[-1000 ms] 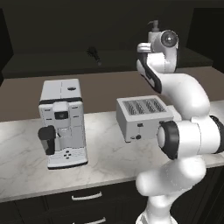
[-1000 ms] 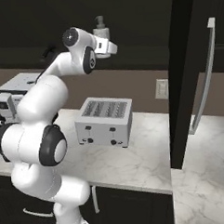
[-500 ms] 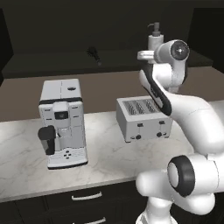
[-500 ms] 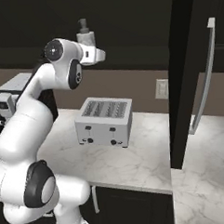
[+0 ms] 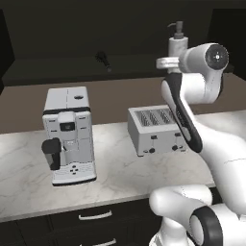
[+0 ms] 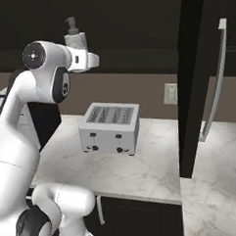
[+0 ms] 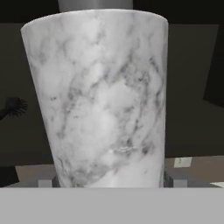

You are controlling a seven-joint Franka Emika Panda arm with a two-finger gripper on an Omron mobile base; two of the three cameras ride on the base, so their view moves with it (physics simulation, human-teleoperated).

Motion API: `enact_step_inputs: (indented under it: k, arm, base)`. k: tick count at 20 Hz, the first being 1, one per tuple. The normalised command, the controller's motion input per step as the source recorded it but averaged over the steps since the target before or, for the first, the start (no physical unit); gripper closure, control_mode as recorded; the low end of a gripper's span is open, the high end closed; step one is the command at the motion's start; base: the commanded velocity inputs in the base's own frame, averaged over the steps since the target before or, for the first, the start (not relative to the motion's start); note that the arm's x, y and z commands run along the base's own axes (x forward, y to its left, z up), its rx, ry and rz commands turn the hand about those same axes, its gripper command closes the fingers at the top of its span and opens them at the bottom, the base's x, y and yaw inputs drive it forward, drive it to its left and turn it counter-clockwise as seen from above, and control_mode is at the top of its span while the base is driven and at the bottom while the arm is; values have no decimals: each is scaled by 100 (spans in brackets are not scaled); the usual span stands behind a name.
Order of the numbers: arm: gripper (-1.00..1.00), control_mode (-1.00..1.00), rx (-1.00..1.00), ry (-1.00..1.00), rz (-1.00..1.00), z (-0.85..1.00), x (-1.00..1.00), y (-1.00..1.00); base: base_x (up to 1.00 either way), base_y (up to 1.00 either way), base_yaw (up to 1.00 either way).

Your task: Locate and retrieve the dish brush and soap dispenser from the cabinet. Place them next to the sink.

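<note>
Hand view: gripper (image 7: 109, 180), jaws wide, grips the soap dispenser (image 7: 103, 96), lifted off the cabinet (image 5: 57, 33) shelf; rigid, likely slick bottle suits a mid-body hold.

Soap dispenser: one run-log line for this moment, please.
gripper: closed on soap dispenser | dispenser: upright in gripper, off the shelf | brush: on shelf, untouched
</note>
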Motion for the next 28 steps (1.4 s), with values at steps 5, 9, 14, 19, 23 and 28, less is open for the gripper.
enact_step_inputs:
  k: [5, 9, 14, 19, 23, 28]
  arm:
    - [100, -100, 0, 13, 0, -8, -97, 25]
    - [100, -100, 0, 3, 0, -27, -100, 8]
    - [100, -100, 3, 0, 0, -21, -100, 1]
    - [100, -100, 8, 0, 0, -13, -100, 0]
    - [100, -100, 11, 2, 0, -5, -96, 2]
    - [100, -100, 10, 3, 0, -5, -96, 8]
  base:
    - [0, 0, 0]
    - [0, 0, 0]
    - [0, 0, 0]
    - [0, 0, 0]
    - [0, 0, 0]
    - [0, 0, 0]
